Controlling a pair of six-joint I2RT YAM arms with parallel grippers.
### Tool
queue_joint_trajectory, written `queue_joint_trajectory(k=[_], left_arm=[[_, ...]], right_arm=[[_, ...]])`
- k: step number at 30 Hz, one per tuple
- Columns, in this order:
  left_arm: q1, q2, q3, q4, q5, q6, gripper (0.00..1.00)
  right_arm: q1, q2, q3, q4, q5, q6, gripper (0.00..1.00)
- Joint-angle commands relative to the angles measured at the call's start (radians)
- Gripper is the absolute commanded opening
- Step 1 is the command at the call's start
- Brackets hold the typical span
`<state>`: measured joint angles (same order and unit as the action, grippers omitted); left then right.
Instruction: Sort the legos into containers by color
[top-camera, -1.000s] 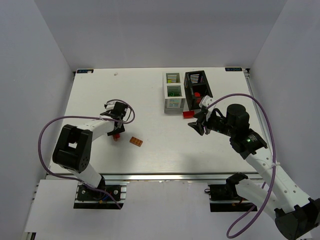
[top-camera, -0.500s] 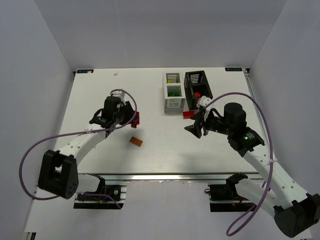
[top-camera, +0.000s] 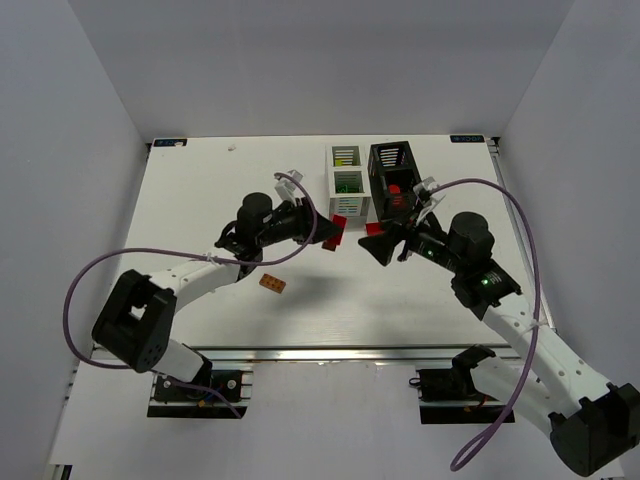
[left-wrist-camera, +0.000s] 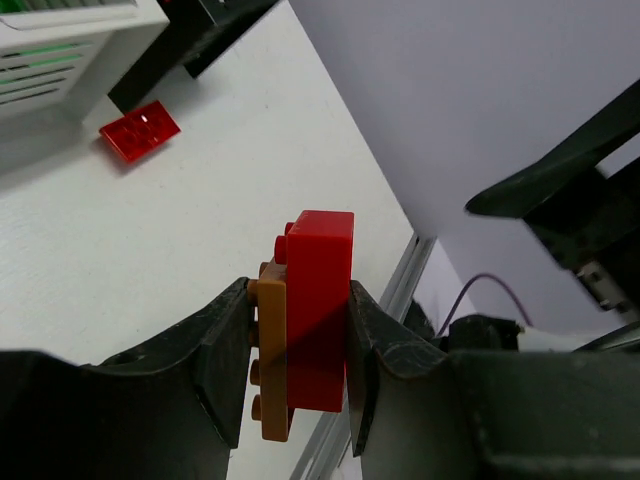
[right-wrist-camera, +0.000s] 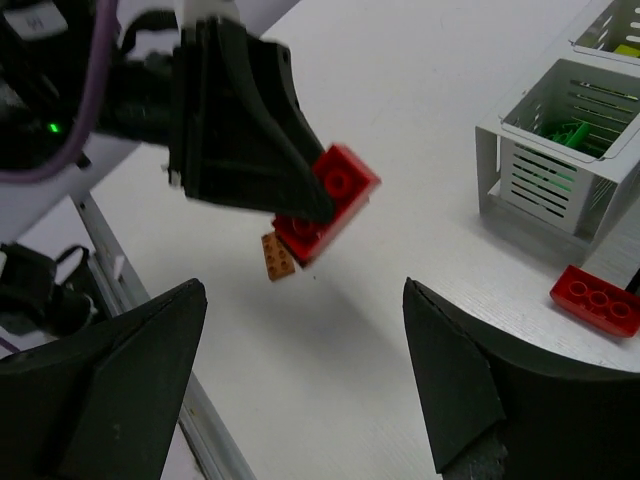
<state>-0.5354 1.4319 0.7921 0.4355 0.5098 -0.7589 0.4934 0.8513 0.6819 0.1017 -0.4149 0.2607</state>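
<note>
white table, two containers: left gripper pinches one red lego joined to one orange lego below it, one loose orange lego and one loose red lego lie flat, white box holds green and yellow, black box red, right gripper spread, empty.

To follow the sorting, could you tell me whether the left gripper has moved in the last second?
Yes: the left gripper has swung right, from left of the loose orange brick to beside the white container.
</note>
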Motion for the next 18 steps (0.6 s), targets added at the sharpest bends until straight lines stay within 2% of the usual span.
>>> queue_joint_trajectory(k=[1,3,4,8,14,16,18], left_arm=[[-0.023,0.027,0.067,0.023,0.084,0.097,0.1],[-0.028,0.004,0.067,-0.039,0.058,0.177,0.1],[-0.04,-0.013,0.049,-0.053,-0.005,0.258,0.1],[-0.109,-0.116,-0.042,-0.046,-0.204,0.415,0.1],[-0.231,-0.169,-0.083,-0.056,-0.362,0.556,0.09],[-0.315,-0.183,-0.114,-0.044,-0.41,0.695,0.07],[-0.349,-0.188,-0.131,-0.038,-0.456,0.725,0.07]], right_arm=[[0.005,0.043,0.083,0.078,0.093,0.176,0.84],[0.005,0.097,0.113,0.046,0.122,0.233,0.84],[0.005,0.109,0.11,0.049,0.131,0.268,0.84],[0.005,0.149,0.082,0.059,0.195,0.311,0.85],[0.005,0.1,0.039,0.118,0.154,0.371,0.88],[0.005,0.086,0.018,0.128,0.136,0.403,0.87],[0.005,0.078,0.012,0.135,0.117,0.42,0.86]])
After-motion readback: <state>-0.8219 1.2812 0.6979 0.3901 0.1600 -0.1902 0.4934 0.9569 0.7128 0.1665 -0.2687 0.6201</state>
